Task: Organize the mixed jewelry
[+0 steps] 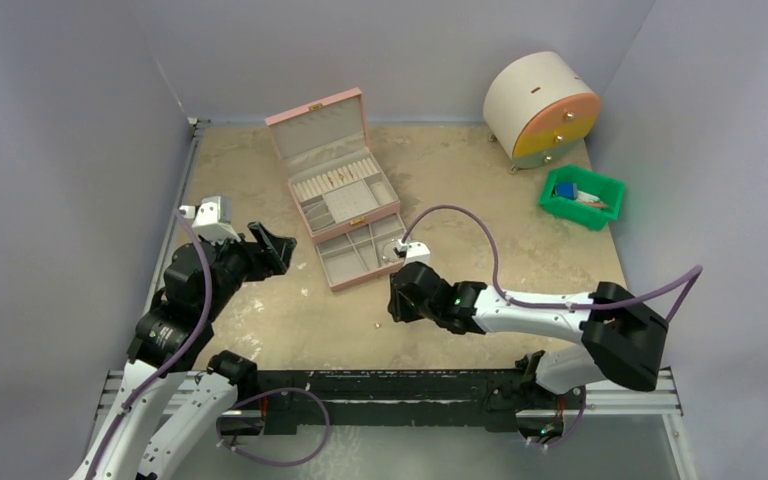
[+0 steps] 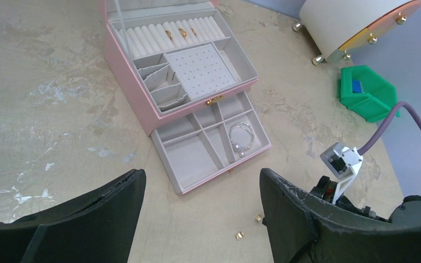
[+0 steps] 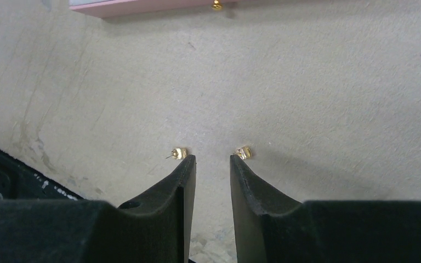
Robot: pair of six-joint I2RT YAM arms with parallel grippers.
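Right claw (image 3: 211, 160) low over the table (image 3: 334, 82), jaws a little apart w/ nothing clamped: only bare tabletop shows in the narrow gap. Two tiny gold studs lie at its fingertips (image 3: 185, 167). The first stud (image 3: 180, 153) is touching or just beside the tip on the left of the wrist view, the second stud (image 3: 244, 153) just beside the tip on the right, neither inside the gap. Beyond them, at the top of that view, is the front edge of a pulled-out drawer (image 2: 197, 159) w/ a small gold knob, part of a pink box (image 1: 345, 215) standing lid-up mid-table. In the drawer's right-hand compartment lies a thin silvery bracelet (image 2: 241, 137), a wire loop w/ small beads at its ends. In the box's top tray, a gold ring (image 2: 169, 34) and a second ring (image 2: 183, 32) sit side by side in the padded rolls. Left claw (image 2: 202, 178) hangs to the left of the box, jaws wide apart and holding nothing, pointed toward the drawer. At the table's far right corner is a round white cabinet (image 1: 540, 110) w/ orange-and-yellow front, and just in front of it a green bin (image 1: 610, 190) holding blue items, both well apart from the claws.
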